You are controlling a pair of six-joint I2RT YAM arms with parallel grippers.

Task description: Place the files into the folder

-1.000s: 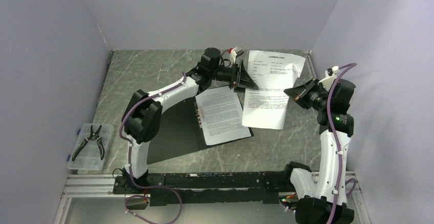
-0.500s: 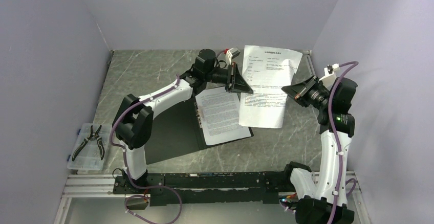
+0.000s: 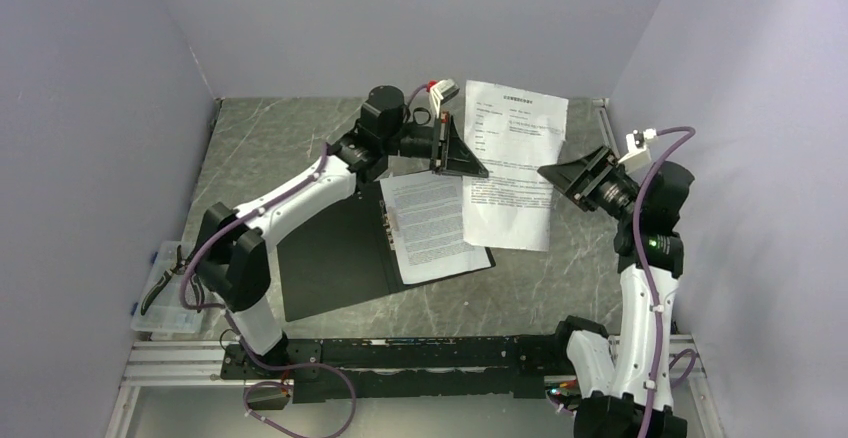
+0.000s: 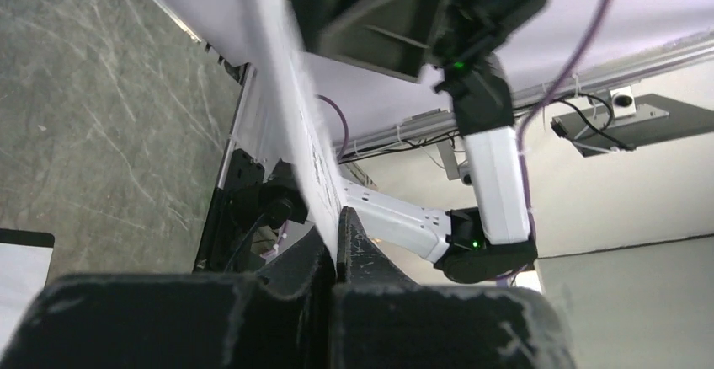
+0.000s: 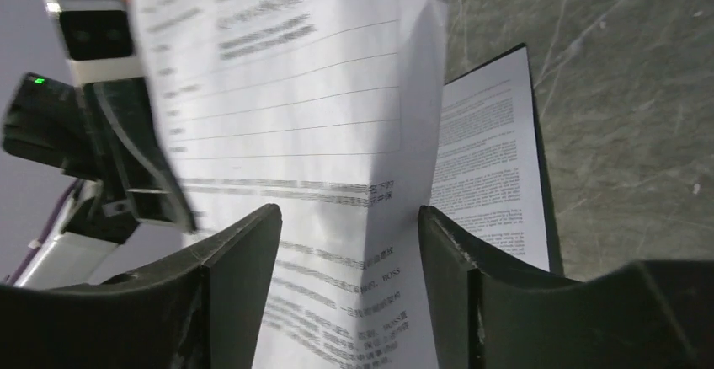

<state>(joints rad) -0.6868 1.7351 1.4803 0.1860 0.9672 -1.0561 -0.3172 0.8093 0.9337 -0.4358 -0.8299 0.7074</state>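
Printed sheet (image 3: 514, 158), thin, white, dense black text, is hanging raised just right of the folder (image 3: 325, 258), bowing along a crease. Left gripper (image 3: 476, 169) is pinching one edge tight. Right gripper (image 5: 349, 217) is gaping at the opposite edge. The folder is lying open, flat and black, with a second sheet (image 3: 432, 223) inside.

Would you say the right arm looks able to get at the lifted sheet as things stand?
Probably yes: the right claw is open with the lifted sheet between its fingers, and nothing else intervenes. The left claw pinches the opposite edge.
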